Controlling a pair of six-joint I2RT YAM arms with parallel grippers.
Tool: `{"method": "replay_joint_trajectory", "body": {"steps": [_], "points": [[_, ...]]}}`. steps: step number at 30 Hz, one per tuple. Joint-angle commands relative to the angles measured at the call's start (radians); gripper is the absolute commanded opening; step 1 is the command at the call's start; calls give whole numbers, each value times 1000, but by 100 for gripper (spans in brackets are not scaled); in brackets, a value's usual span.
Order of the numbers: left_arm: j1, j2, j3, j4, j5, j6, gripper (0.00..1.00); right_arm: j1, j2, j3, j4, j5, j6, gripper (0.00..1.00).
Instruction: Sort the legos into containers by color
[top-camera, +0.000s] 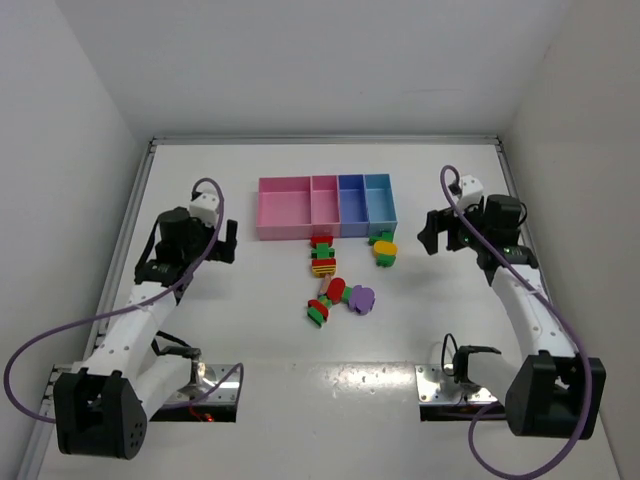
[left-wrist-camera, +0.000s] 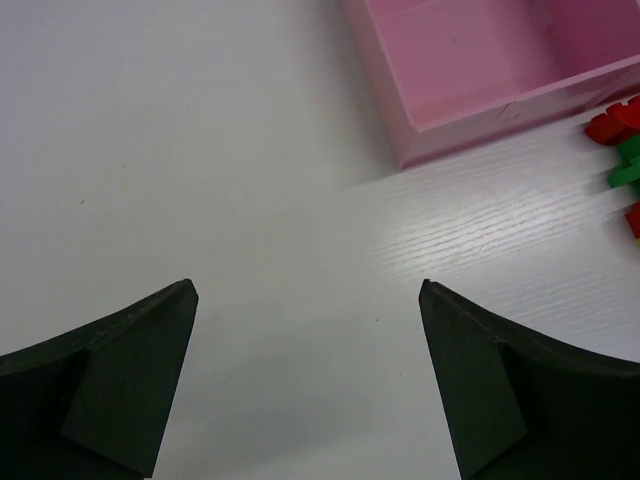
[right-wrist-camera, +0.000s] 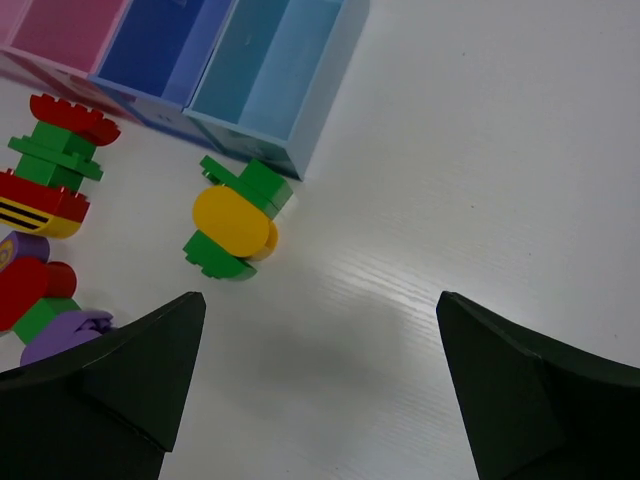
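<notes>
Legos (top-camera: 322, 255), small plastic bricks in green, red, yellow and purple, lie in clumps on the white table (top-camera: 260, 330), just in front of the row of four joined shallow plastic bins (top-camera: 285, 208). My left gripper (left-wrist-camera: 307, 290) hangs spread and empty near the wide pink bin's corner. My right gripper (right-wrist-camera: 322, 300) is likewise released, near the green-and-yellow clump (right-wrist-camera: 235, 225).

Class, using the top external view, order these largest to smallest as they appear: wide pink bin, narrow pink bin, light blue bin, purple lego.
1. wide pink bin
2. narrow pink bin and light blue bin, too alike to rank
3. purple lego
</notes>
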Motion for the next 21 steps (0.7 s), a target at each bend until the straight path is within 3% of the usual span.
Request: {"method": "replay_joint_trajectory", "body": {"steps": [1, 3, 7, 9, 21], "points": [[4, 11, 26, 21, -21, -15, 100, -4, 24, 21, 7, -64, -19, 100], [4, 2, 26, 36, -75, -49, 100, -4, 33, 21, -35, -134, -34, 100], [4, 2, 46, 45, -154, -132, 100, 28, 101, 21, -35, -197, 56, 82], [4, 2, 46, 45, -205, -144, 100, 69, 135, 21, -44, -207, 118, 82], [4, 23, 55, 85, -266, -179, 100, 339, 362, 40, 13, 173, 320, 82]]}}
